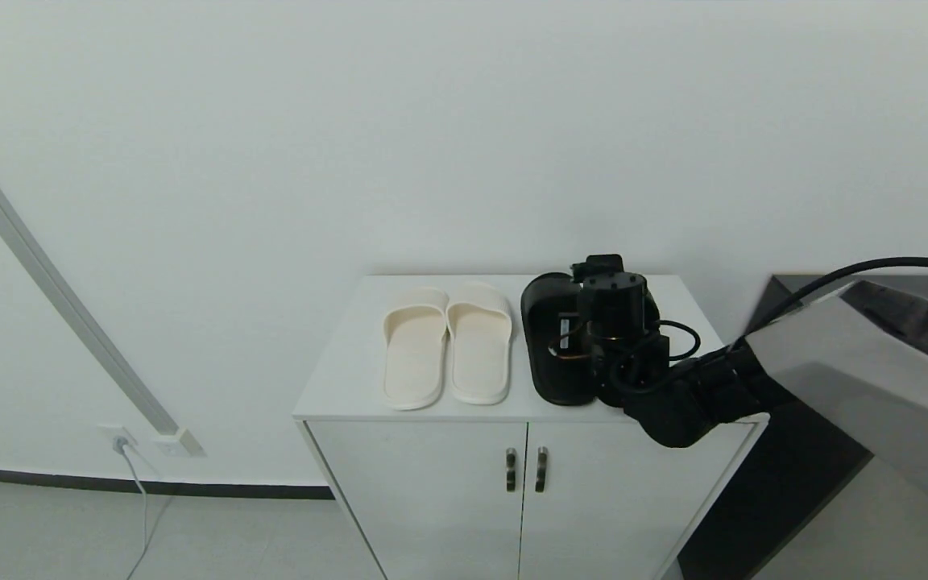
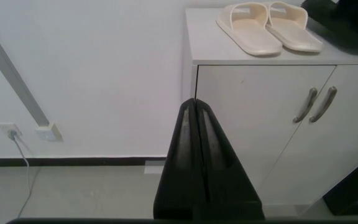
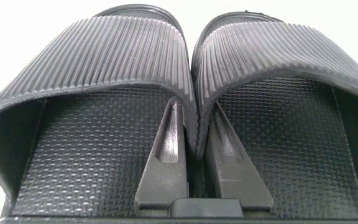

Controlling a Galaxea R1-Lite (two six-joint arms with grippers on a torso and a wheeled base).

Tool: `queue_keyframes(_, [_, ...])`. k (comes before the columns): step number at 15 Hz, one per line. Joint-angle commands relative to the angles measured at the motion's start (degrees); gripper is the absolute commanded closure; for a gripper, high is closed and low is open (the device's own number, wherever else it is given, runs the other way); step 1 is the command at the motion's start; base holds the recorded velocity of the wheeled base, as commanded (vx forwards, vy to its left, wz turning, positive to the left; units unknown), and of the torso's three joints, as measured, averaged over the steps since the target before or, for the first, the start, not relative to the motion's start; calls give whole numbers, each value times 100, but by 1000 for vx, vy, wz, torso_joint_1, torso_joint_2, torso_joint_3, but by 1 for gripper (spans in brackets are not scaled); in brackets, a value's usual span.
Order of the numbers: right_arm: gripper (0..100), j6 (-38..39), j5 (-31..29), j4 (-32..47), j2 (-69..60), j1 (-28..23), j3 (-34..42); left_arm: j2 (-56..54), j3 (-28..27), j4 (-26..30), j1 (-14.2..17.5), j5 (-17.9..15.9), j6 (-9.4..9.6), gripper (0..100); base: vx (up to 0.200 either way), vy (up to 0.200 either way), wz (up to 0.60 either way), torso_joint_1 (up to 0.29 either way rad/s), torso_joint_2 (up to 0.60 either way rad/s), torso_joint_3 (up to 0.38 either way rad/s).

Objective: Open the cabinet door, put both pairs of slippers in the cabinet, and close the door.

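White cabinet (image 1: pixel 343 362) stands against the wall (image 1: pixel 464 121). Both doors (image 1: pixel 424 491) are shut, with the two handles (image 1: pixel 511 470) side by side at the centre seam.

Both pairs sit on the cabinet top, toes to 12 o'clock, heels near the front edge.
- White slippers (image 1: pixel 446 346): left half of the top, the two touching side by side.
- Black slippers (image 1: pixel 548 354): just beside the white pair at 3 o'clock. Can't tell if the pairs touch.

Right arm (image 1: pixel 689 395) comes in from 4 o'clock over the front edge. Right hand (image 3: pixel 194 109) is down in the black pair from the heel side, one finger (image 3: pixel 165 162) on each footbed. It's clenched on the two inner strap walls, which are pinched between the fingers.

Left hand (image 2: pixel 195 106) is clenched on nothing, fingers pressed flat together. It hangs in the air short of the cabinet's left front corner, not touching it.

Socket (image 1: pixel 120 441) is low on the wall at 8 o'clock from the cabinet, with a cable (image 1: pixel 140 499) dropping from it to the floor (image 1: pixel 45 532). Grey trunking (image 1: pixel 53 282) runs diagonally down the wall and ends just beside the socket.
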Motion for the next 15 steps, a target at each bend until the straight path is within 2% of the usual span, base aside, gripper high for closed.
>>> queue_keyframes(1, [100, -96, 77, -5, -736, 95, 522, 4, 0, -1, 4, 1, 0, 100, 0, 0, 0, 0, 0, 0])
queue_keyframes(4, [100, -104, 929, 4, -1782, 403, 1726, 4, 0, -1, 4, 1, 0, 100, 0, 0, 0, 0, 0, 0])
queue_keyframes(6, [100, -104, 1782, -5, -2318, 570, 2438, 4, 0, -1, 4, 1, 0, 100, 0, 0, 0, 0, 0, 0])
queue_keyframes(11, [100, -69, 3408, 4, -3505, 816, 3739, 4, 0, -1, 4, 1, 0, 100, 0, 0, 0, 0, 0, 0])
queue_keyframes(15, [100, -60, 3575, 13, -3636, 833, 3976, 4, 0, -1, 4, 1, 0, 100, 0, 0, 0, 0, 0, 0])
